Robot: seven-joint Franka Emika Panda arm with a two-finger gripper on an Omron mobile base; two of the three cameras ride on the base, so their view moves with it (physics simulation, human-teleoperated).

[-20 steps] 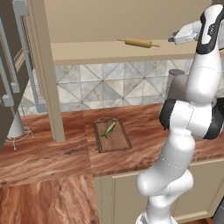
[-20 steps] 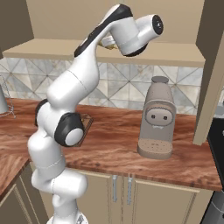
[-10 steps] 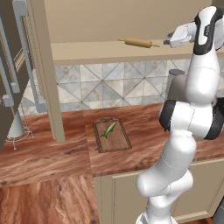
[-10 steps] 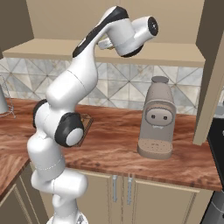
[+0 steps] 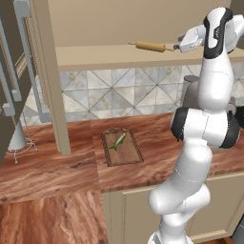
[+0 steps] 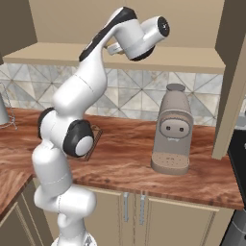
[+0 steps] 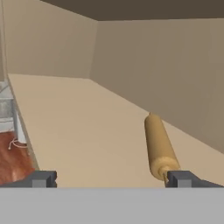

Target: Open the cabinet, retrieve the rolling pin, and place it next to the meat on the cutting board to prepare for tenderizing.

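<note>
Pin (image 5: 150, 46) lies on the shelf (image 5: 105, 53) of the open cabinet (image 5: 128, 21), its door (image 5: 14, 81) swung out at far left. End effector (image 7: 111, 178) sits at the pin's near right end, fingers (image 7: 43, 178) spread fully wide, nothing held; one fingertip is just beside the pin's handle stub. Below, meat (image 5: 117, 142) lies on the board (image 5: 122, 147) on the counter (image 5: 57, 167). A coffee machine (image 6: 172, 129) stands to the right.

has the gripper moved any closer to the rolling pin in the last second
Yes, slightly. In the left base view the open gripper has crept left along the cabinet shelf toward the rolling pin, which hasn't moved.
</note>
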